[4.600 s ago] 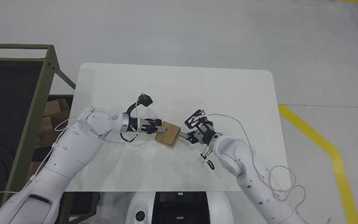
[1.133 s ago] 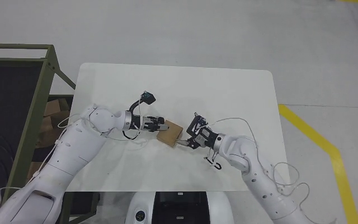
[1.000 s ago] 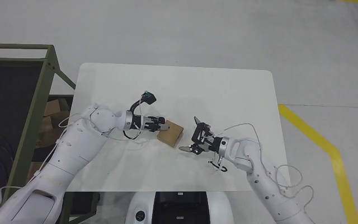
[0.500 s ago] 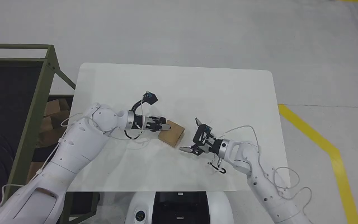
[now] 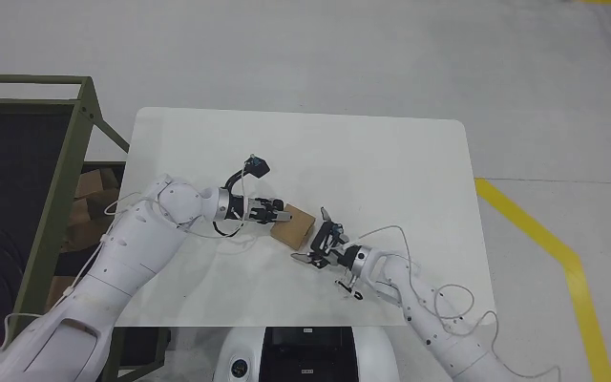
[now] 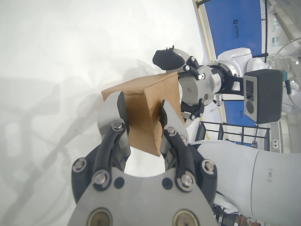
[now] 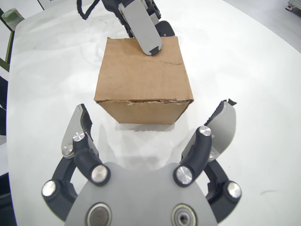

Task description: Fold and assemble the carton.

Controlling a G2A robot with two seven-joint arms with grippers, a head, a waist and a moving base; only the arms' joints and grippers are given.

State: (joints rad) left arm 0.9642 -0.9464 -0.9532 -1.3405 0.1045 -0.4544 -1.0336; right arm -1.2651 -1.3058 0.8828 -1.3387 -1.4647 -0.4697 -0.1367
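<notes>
Our right end effector (image 5: 305, 258) nearer the carton (image 5: 294, 227) again, spread at its 5 o'clock, left end effector (image 5: 270, 214) pinching its wall, white desk (image 5: 382, 162), blue panels (image 6: 235, 19) in our left wrist view.

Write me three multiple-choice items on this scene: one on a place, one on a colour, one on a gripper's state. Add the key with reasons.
1. Where is the carton?
A. On the floor
B. Near the middle of the white table, between the two grippers
C. In a drawer

2. What colour is the carton?
A. White
B. Blue
C. Brown

3. How is the right gripper?
A. Open, short of the carton
B. Shut on the carton
C. Shut on a cable

Key:
1 B: the top view shows it mid-table, with the left gripper clamped on it.
2 C: it is plain brown cardboard in every view.
3 A: its fingers stand spread, with a gap before the carton.
</notes>
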